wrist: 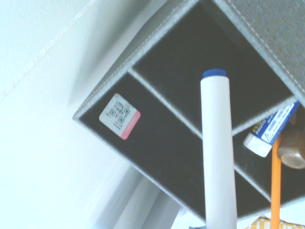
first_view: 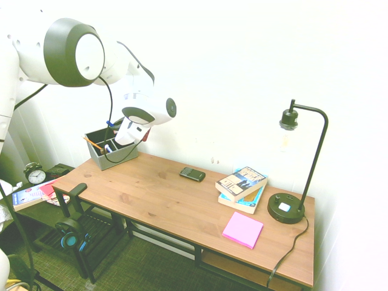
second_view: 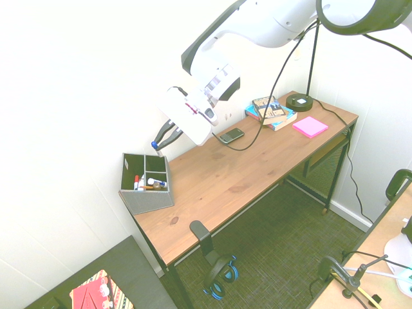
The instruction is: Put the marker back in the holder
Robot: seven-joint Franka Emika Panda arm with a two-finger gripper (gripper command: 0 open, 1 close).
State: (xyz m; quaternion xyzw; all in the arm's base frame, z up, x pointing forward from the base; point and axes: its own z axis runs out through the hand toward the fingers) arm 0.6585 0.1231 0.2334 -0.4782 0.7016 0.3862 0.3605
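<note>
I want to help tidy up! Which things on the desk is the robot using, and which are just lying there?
Using:
gripper
marker, held above the box
holder

Just lying there:
phone
stack of books
pink sticky notes
lamp
orange pencil, in the holder

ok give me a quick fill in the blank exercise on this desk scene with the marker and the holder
1. The gripper holds the marker above the ____.
2. The marker's cap is ____.
3. The pad lying in front of the lamp is ____.
4. The phone lies between the grey holder and the stack of ____.

Missing words: holder; blue; pink; books
</note>
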